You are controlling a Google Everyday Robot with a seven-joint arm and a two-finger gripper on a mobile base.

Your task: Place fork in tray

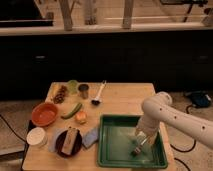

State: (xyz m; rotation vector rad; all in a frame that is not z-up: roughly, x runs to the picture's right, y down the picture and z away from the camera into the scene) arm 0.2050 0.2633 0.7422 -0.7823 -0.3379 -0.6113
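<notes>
The green tray (114,150) lies at the front right of the wooden table. My gripper (139,144) hangs from the white arm over the right part of the tray, close to its bottom. A small pale fork (136,148) shows at the gripper's tip, just above or on the tray floor. Whether it touches the tray I cannot tell.
A white-handled utensil with a dark head (98,94) lies at the back. A metal cup (83,90), green cup (73,86), orange bowl (44,114), white cup (36,136), dark plate with food (68,142), blue cloth (91,136) and fruit (80,117) fill the left side.
</notes>
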